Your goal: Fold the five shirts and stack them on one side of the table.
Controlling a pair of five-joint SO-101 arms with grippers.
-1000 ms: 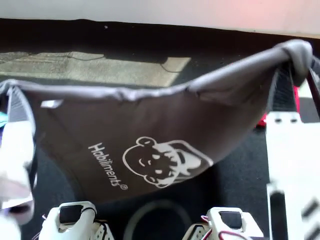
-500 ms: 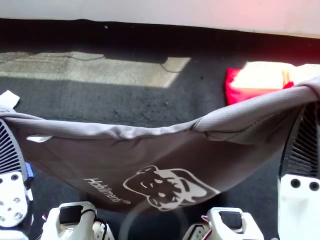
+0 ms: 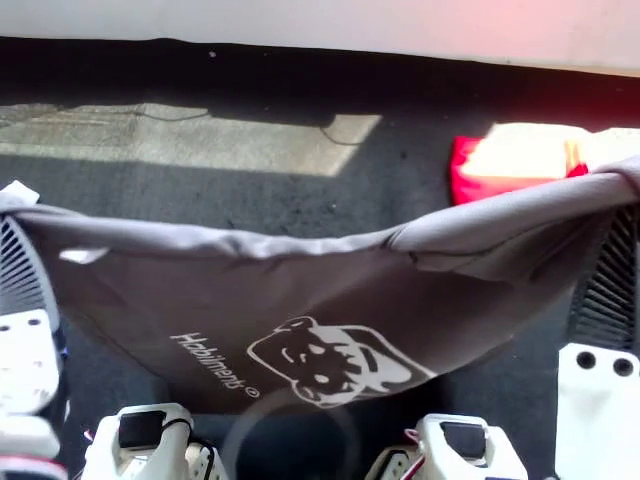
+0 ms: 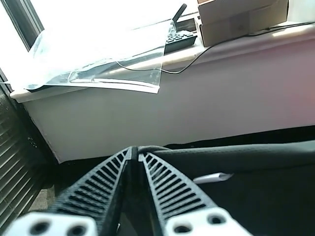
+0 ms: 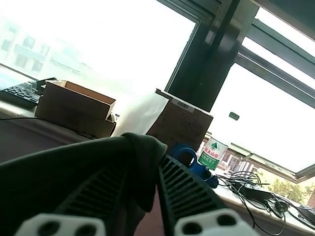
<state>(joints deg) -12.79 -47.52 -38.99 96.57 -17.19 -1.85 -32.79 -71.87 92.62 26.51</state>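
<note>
White lettering (image 3: pixel 213 362) and a cartoon face logo (image 3: pixel 325 360) stand on the grey shirt (image 3: pixel 180 290).

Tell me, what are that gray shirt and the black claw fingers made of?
The gray shirt looks like soft, matte knit cloth: it sags and creases where it hangs. The claw fingers look like matte black plastic, moulded in open ribs; whether they flex is unclear.
</note>
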